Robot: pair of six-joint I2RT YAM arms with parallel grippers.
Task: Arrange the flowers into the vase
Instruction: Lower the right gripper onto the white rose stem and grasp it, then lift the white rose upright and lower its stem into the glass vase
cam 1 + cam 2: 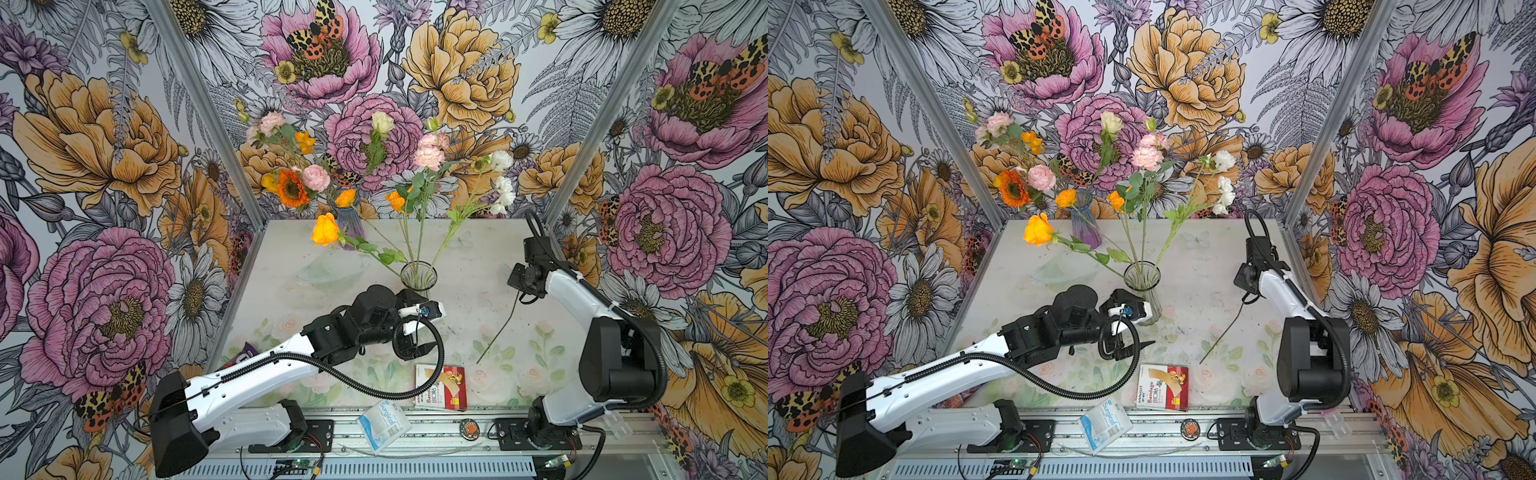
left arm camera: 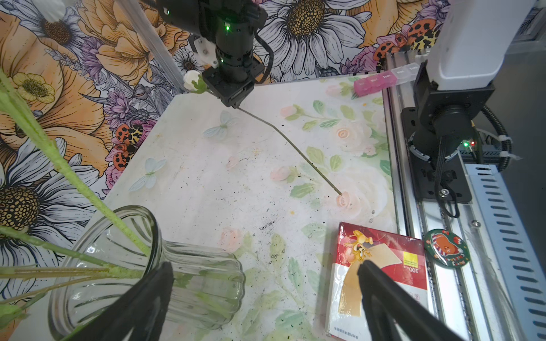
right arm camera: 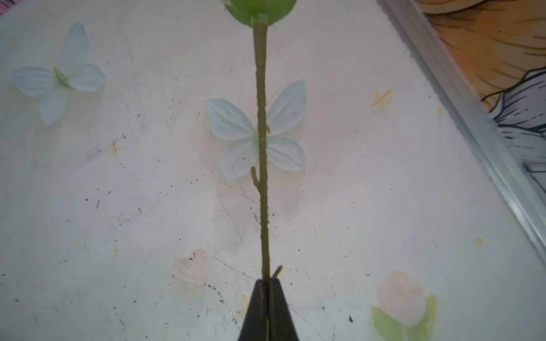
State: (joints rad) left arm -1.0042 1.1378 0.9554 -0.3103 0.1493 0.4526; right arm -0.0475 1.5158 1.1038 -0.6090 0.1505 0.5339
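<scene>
A clear ribbed glass vase (image 1: 419,276) (image 2: 189,283) stands mid-table. It holds several flowers: an orange rose (image 1: 325,230), pink carnations (image 1: 430,156) and white blooms (image 1: 500,183). My left gripper (image 1: 419,324) (image 2: 266,268) is open just in front of the vase, one finger (image 2: 161,283) against its side, nothing held. My right gripper (image 3: 267,283) is shut on the thin green stem (image 3: 261,147) of a white-headed flower (image 2: 191,79). In a top view that stem (image 1: 498,328) slants down from the gripper to the tabletop at the right.
A purple vase (image 1: 351,218) with more flowers stands at the back. A clear dish (image 1: 330,272) lies left of the glass vase. At the front edge are a bandage box (image 1: 441,386), a surgical packet (image 1: 384,424) and a round badge (image 1: 469,428). A pill organiser (image 2: 387,79) is on the rail.
</scene>
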